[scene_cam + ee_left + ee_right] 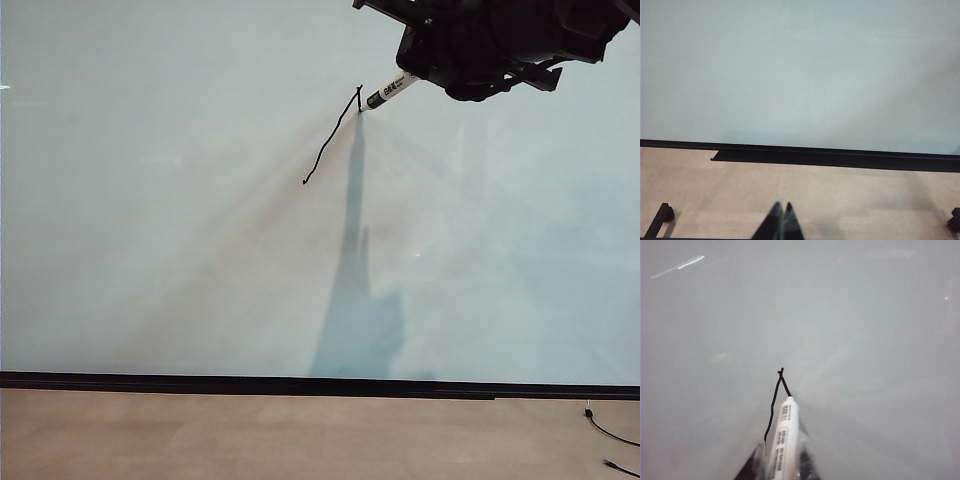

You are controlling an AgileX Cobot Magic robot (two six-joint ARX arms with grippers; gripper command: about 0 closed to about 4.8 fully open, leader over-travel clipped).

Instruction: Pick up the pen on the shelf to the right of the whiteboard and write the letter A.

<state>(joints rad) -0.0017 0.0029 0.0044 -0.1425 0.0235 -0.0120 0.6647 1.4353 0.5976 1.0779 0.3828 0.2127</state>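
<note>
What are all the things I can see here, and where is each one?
whiteboard: one, pale grey-white with a black strip along its lower edge, fills the background.
pen: one, white with black print, tip at the board, upper right of the exterior view.
pen stroke: one, black, slanting down-left from the pen tip; the letter A is unfinished.
floor: tan, below the board.
cables: black, on the floor at lower right.
right gripper: black, shut on the pen, at the board.
left gripper: black, shut, low over the floor, away from the board.

one pen (392, 90), one whiteboard (180, 250) — two grippers (782, 220) (777, 467).
</note>
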